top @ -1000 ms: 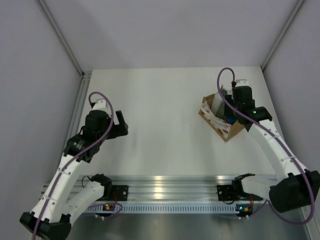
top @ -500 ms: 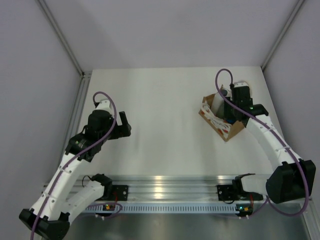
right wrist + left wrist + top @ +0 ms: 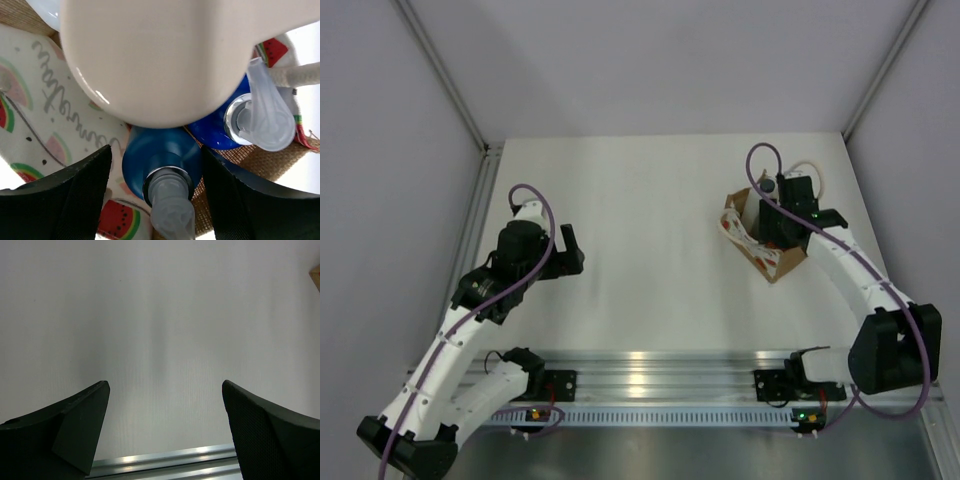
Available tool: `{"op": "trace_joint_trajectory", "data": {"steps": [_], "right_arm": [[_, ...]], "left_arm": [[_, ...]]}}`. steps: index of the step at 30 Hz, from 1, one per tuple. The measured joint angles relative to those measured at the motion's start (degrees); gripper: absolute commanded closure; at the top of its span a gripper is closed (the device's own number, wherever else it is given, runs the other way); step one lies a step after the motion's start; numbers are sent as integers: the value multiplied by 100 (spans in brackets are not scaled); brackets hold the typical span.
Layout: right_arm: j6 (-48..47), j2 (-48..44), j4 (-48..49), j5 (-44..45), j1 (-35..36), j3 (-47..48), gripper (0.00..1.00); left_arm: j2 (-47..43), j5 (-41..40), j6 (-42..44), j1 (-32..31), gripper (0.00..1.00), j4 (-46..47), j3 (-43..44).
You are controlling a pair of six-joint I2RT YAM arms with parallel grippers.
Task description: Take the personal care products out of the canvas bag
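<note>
blue caps (image 3: pixel 165 162): 2 | beige cap (image 3: pixel 165 55): 1 (in canvas bag (image 3: pixel 50 115)) | right hand (image 3: pixel 156 151), left hand (image 3: pixel 165 385): spread, empty

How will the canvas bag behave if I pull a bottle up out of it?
Probably floppy: the canvas bag is woven cloth, its printed side bowing outward. Likely light too: the blue cap in the open right hand sits packed against the beige cap, so the bag may lift or tip with it.
</note>
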Motion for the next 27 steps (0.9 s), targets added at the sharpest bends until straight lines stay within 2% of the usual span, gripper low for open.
{"op": "trace_joint_trajectory", "data": {"steps": [4,9,12,16,17,19,20,27], "right_arm": [[33,136,83,-9,-2,-61,33],[35,179,232,-13,-2,-94,41],[33,188,293,11,-2,-107,49],[37,188,358,39,-2,-136,67],[37,186,361,42,-2,-138,76],[37,166,374,44,-2,-151,86],[39,136,391,44,-2,-179,100],[96,-190,581,-4,-2,-439,100]], "left_arm": [[0,0,0,-4,2,0,0],[2,0,2,-26,2,0,-2],[2,0,0,-26,2,0,-2],[2,0,2,-33,2,0,-2],[2,0,2,-33,2,0,-2],[2,0,2,-33,2,0,-2],[2,2,2,-37,2,0,-2],[2,0,2,-63,2,2,-2]]}}
